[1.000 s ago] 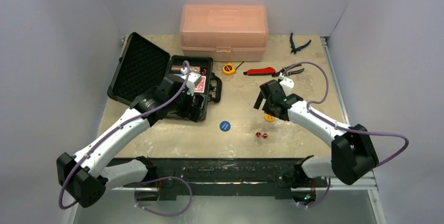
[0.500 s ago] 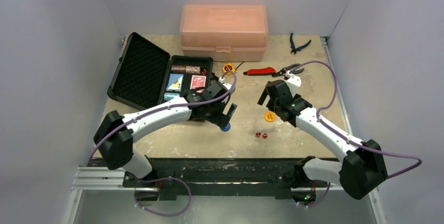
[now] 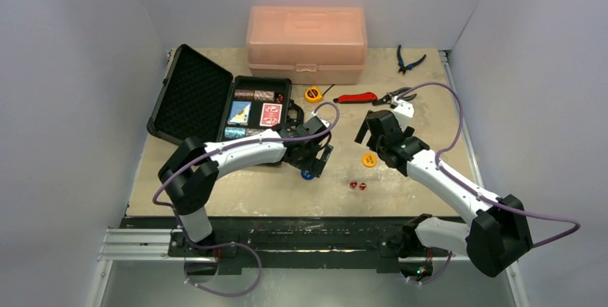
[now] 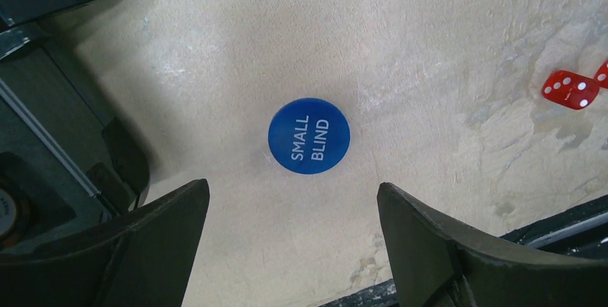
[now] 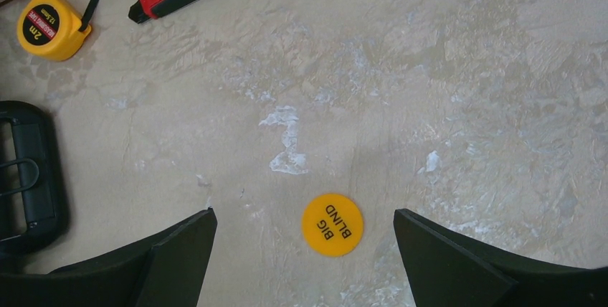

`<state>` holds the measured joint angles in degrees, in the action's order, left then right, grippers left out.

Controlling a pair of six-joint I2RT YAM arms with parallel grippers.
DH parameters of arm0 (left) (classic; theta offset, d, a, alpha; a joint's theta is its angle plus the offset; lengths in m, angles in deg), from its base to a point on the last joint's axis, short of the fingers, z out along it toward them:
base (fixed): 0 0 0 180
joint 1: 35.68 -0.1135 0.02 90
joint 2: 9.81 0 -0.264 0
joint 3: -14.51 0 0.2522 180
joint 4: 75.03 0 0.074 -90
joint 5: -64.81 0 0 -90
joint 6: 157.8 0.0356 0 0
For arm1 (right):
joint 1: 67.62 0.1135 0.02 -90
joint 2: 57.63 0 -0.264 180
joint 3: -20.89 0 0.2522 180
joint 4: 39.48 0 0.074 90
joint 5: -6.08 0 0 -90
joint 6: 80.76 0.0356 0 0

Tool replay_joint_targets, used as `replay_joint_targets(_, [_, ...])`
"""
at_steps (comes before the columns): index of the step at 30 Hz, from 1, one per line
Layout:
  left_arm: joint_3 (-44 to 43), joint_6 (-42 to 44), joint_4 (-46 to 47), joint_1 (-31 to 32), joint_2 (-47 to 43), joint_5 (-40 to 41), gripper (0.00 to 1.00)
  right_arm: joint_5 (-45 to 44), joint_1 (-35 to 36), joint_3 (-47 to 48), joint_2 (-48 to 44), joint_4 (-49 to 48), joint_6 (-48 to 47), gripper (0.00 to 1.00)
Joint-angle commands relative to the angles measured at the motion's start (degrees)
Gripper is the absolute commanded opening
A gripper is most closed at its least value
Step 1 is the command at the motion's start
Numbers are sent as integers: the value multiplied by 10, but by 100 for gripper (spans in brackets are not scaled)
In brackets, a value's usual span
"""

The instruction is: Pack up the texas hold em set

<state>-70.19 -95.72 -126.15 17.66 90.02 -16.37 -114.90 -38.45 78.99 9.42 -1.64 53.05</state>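
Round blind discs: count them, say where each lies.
2. Blue round SMALL BLIND disc on the table beneath the left gripper; yellow round BIG BLIND disc beneath the right gripper.

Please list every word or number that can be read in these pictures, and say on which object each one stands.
"SMALL BLIND": white letters on the blue disc.
"BIG BLIND": dark letters on the yellow disc.
"2m": on the yellow tape measure; the smaller print beside it is too small to read.
Red card deck: its print is too small to read.
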Motion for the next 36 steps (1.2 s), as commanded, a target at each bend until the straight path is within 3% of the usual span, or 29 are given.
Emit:
replay_joint_targets(1, [-22, -24, 25, 3, 15, 6, 87, -24, -4, -5, -10, -23, -21, 99])
replay_joint_targets(20, [-6, -35, 70, 10, 74, 6, 79, -9, -9, -18, -11, -39, -56, 99])
replay_joint_targets(36, [-12, -60, 40, 29, 106, 55, 63, -4, -13, -24, -9, -46, -62, 99])
